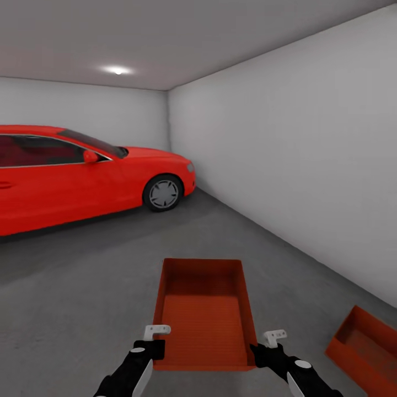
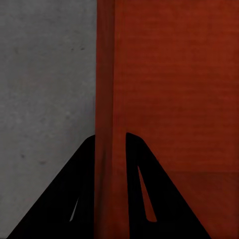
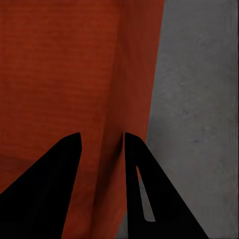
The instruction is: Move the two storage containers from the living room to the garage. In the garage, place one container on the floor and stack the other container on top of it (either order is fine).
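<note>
L gripper [image 2: 110,144] pinching container [image 1: 205,314] L wall | R gripper [image 3: 102,144] pinching R wall | 2nd container [image 1: 364,344] on floor [image 1: 82,286]

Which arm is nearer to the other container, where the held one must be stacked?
Right. The second container lies on the floor at the robot's right, beside the right gripper. But both grippers, the left gripper too, clamp the held container, so both must carry.

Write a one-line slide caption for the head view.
Both grippers, left and right, clamp the storage container above the garage floor, second container beside.
</note>
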`<state>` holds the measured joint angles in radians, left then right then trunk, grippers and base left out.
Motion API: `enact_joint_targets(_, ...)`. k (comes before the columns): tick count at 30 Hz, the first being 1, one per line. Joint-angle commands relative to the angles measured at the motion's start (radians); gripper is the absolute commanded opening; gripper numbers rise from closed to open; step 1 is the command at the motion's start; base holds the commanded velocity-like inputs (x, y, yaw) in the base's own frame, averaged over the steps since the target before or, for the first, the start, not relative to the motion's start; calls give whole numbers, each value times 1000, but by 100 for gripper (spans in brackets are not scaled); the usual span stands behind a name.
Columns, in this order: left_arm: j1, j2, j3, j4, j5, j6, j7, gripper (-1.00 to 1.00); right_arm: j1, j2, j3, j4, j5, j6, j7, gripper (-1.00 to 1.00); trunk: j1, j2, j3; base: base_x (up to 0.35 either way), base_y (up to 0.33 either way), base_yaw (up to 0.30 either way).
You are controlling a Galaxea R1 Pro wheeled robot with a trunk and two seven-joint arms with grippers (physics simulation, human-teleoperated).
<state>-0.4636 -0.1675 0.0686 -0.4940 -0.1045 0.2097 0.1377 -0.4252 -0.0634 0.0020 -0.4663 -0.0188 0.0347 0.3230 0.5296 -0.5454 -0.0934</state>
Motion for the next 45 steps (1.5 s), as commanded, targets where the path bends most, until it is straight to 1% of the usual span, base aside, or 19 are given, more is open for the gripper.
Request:
enact_joint_targets(1,-1,-1,57,-41,-17,8,3,-100,0,-1,9,-2,12,4,2,-100,1,-2,-2,326,-98,-289)
enact_joint_targets(45,-1,-1,57,-41,-17,8,3,-100,0,-1,10,-2,11,4,2,-100,1,-2,-2,326,-100,-290)
